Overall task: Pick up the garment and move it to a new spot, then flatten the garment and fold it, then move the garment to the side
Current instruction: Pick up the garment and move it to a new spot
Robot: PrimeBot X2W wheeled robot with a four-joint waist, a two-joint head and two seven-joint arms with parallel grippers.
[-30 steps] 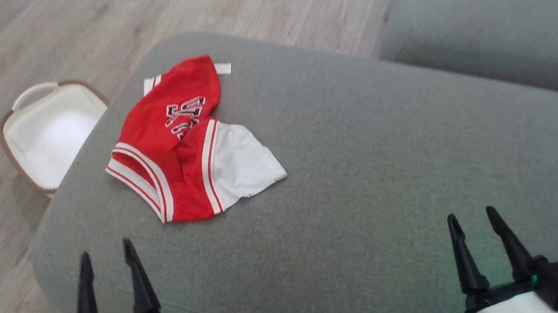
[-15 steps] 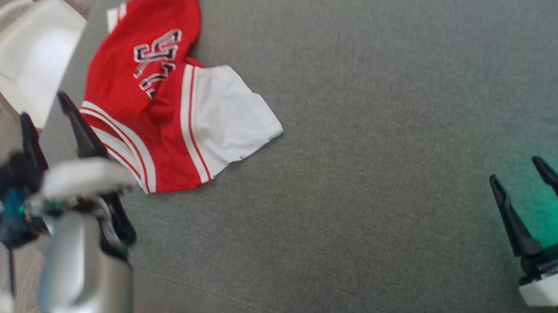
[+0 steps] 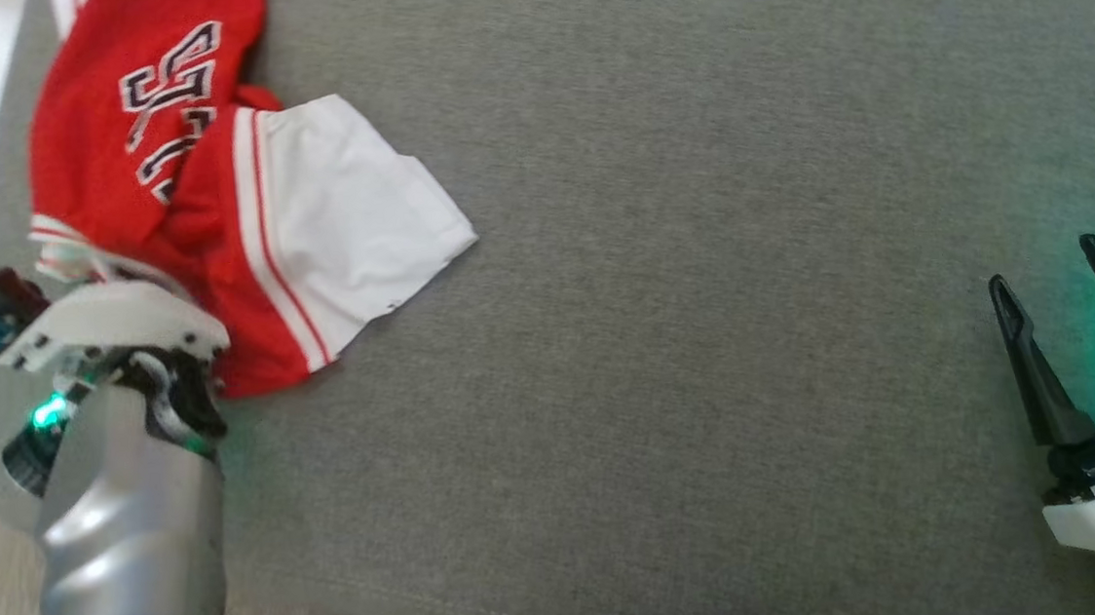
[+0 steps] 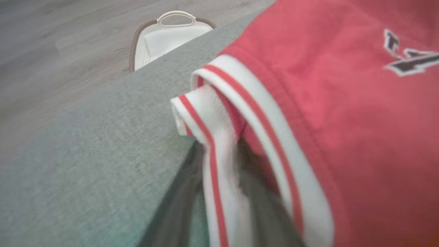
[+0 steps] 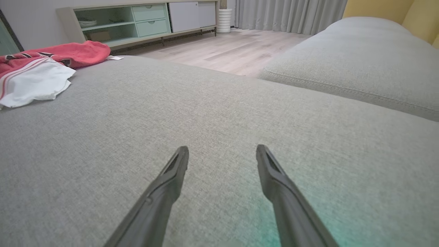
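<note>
Lying crumpled at the left end of a grey cushion (image 3: 706, 334), the jersey (image 3: 157, 182) is showing its red body, black white-edged lettering and one white sleeve (image 3: 343, 196) spread toward the cushion's middle. Its red-and-white striped trim (image 4: 212, 113) is bunching up at the edge nearest the left arm (image 3: 126, 536), whose wrist housing is sitting right over that hem in the head view.

In the left wrist view the left claw (image 4: 219, 145) is reaching into the trim, with its two dark fingers (image 4: 181, 192) showing as blurred streaks on either side of a fold of striped band. The fold is sitting between them, but the blur is hiding whether they are pinching it or only straddling it, so I cannot tell.

The right claw (image 3: 1042, 261) is hanging wide apart and holding nothing, well away from the jersey over the bare right part of the cushion, with a green glow falling on the fabric beside it. From its own wrist view the right claw (image 5: 222, 148) is pointing across the cushion, the jersey (image 5: 41, 68) lying far off at the upper left.

A white basket (image 4: 164, 37) is standing on the wooden floor (image 4: 51, 51) just past the cushion's edge.
</note>
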